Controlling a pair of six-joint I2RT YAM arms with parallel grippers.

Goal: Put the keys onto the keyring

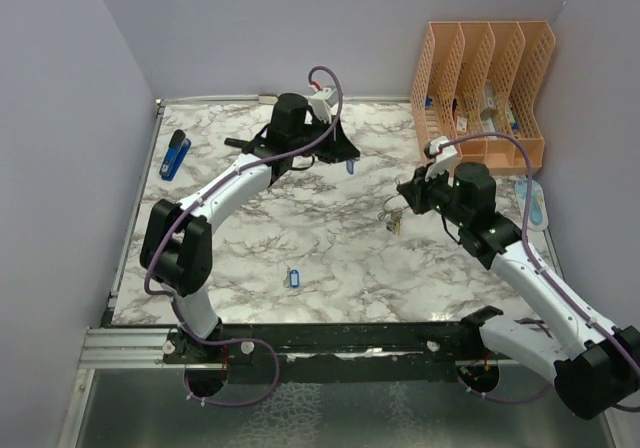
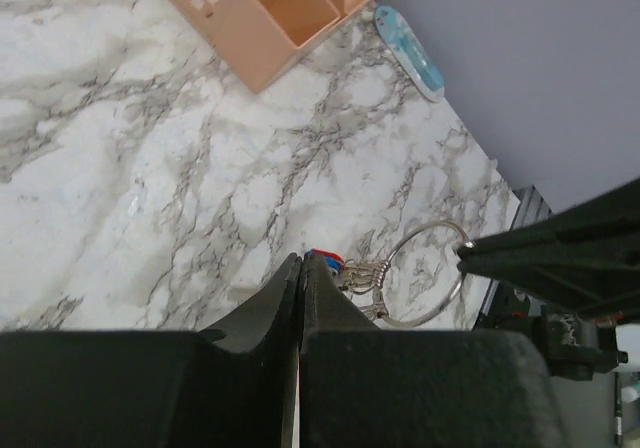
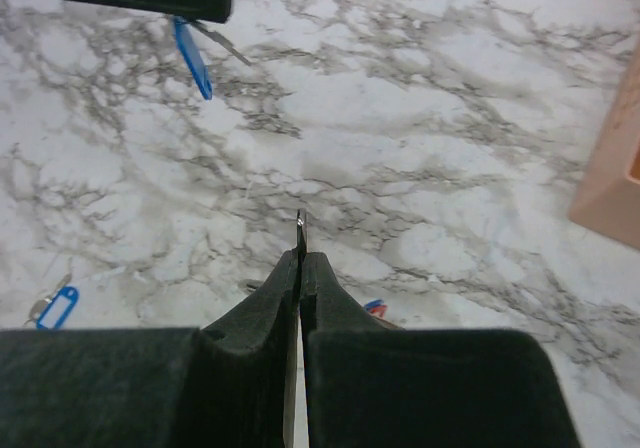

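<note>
Jaws on the left gripper (image 2: 301,260) are pressed together, and a key (image 3: 190,58) with a blue tag hangs from them above the table (image 1: 330,238), its metal blade slanting out to one side. Jaws on the right gripper (image 3: 300,258) are clamped on the wire of the keyring (image 2: 365,271), which shows edge-on just past the tips. A small bunch of keys and coloured tags dangles from the wire. The two arms face each other, with the key and the keyring apart and not touching. A second key (image 1: 292,278) lies flat on the table nearer the arm bases. A stapler (image 1: 175,154) and a file rack (image 1: 485,88) sit off at the edges.

The step in hand looks like bringing the hanging key to the keyring. To do it well, the right arm should present the wire's split end clear of the dangling bunch. The left arm should then line the key's hole up with that end and slide it on slowly. I cannot tell where the split lies.
</note>
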